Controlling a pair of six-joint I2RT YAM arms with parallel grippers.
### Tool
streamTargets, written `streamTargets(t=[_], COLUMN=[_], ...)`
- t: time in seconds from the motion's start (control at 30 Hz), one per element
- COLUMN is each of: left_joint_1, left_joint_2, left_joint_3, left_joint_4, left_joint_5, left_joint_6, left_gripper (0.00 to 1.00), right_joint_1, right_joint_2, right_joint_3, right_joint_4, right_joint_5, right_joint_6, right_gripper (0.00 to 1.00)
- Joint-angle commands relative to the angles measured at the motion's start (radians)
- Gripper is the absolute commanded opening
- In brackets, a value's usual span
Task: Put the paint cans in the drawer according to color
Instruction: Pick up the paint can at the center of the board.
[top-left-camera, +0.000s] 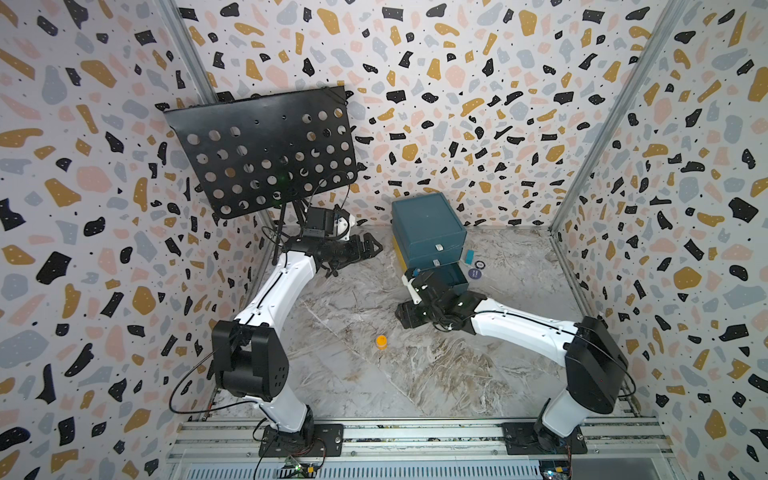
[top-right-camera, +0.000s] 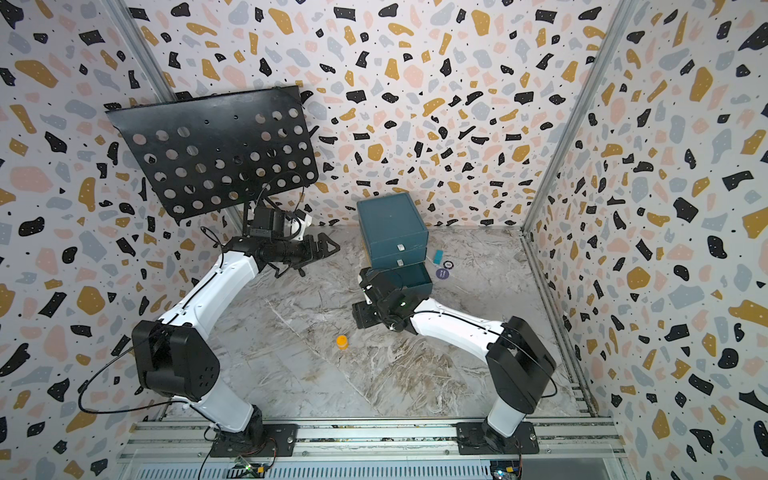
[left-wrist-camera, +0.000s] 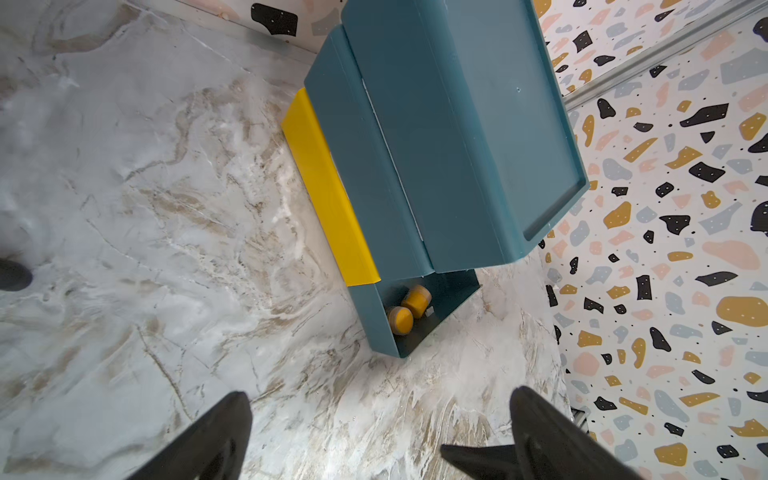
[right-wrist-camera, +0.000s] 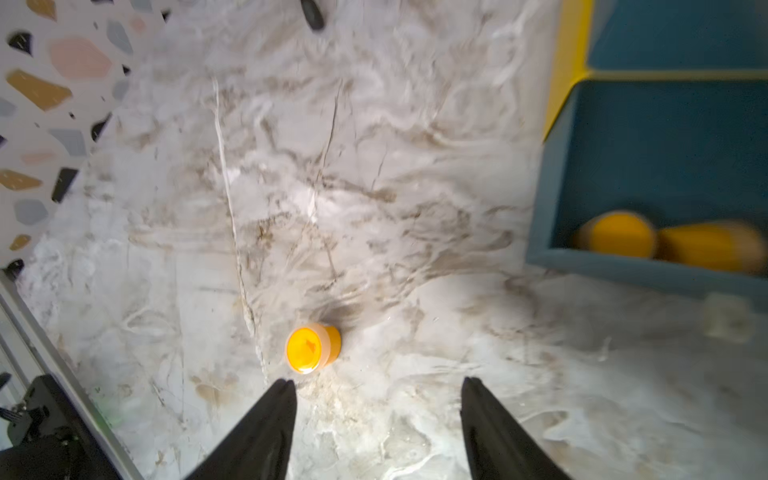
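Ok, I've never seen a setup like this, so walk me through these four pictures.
Two robot arms, left arm and right arm, stand at a marble table. Two pictures look down from overhead; two come from cameras on the wrists. A teal drawer unit has its bottom drawer pulled open, with two orange paint cans lying inside. A third orange can stands on the table. Both pairs of jaws are open and hold nothing.

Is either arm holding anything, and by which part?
Nothing. The left fingers and the right fingers are both spread and empty; the orange can stands free on the table.
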Motion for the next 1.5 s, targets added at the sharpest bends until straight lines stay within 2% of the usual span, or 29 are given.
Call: streamTargets(t=[0.0, 0.2, 0.63, 0.9, 1.1, 1.3, 1.47], left_joint_1=[0.008, 0.012, 0.038, 0.042, 0.043, 0.042, 0.043], left_joint_2=[-0.014, -0.031, -0.037, -0.036, -0.034, -0.031, -0.030], left_joint_3=[-0.018, -0.027, -0.037, -0.039, -0.039, -0.040, -0.041], left_joint_4=[0.022, 0.028, 0.048, 0.053, 0.054, 0.055, 0.056], left_joint_5=[-0.009, -0.034, -0.014, -0.007, -0.004, -0.001, -0.001], left_joint_6=[0.002, -0.002, -0.021, -0.024, -0.026, -0.027, -0.028], left_gripper=[1.00, 1.00, 1.00, 1.00, 1.00, 1.00, 1.00], right_joint_1=[0.039, 0.086, 0.116, 0.136, 0.137, 0.138, 0.114], right_joint_2=[0.040, 0.147, 0.266, 0.322, 0.313, 0.227, 0.138], right_joint_3=[0.017, 0.111, 0.215, 0.246, 0.215, 0.180, 0.165], right_joint_4=[0.021, -0.009, -0.058, -0.093, -0.089, -0.106, -0.127], right_joint_5=[0.009, 0.004, 0.009, 0.040, 0.080, 0.176, 0.226], right_joint_6=[0.060, 0.065, 0.055, 0.046, 0.046, 0.031, 0.005], right_gripper=[0.71, 0.71, 0.71, 0.66, 0.49, 0.33, 0.26])
